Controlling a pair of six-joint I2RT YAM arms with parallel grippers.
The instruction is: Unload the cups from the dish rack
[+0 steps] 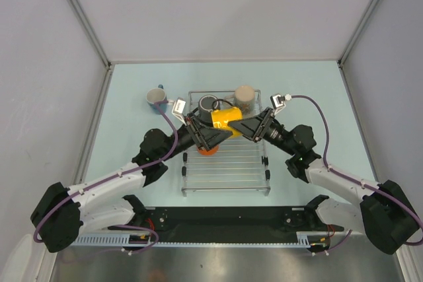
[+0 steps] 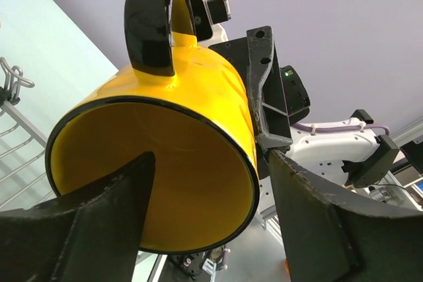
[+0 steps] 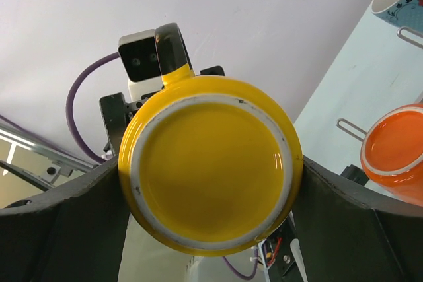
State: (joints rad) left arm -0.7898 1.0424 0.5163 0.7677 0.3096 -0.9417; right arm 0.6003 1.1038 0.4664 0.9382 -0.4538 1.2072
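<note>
Yellow glaze marked the mug both our arms had reached. It hung on its side above the far end of the dish rack, its long axis running roughly nine to three o'clock in the top view. The mouth faced the left gripper at eight o'clock and the base faced the right gripper at four. The right gripper's jaws clamped the body near the base. The left stood wide, one finger inside the mouth, the other outside, just off the wall. We judged the right arm bore the weight, but the left was closing to take over, so the table at nine o'clock suited the set-down.
</note>
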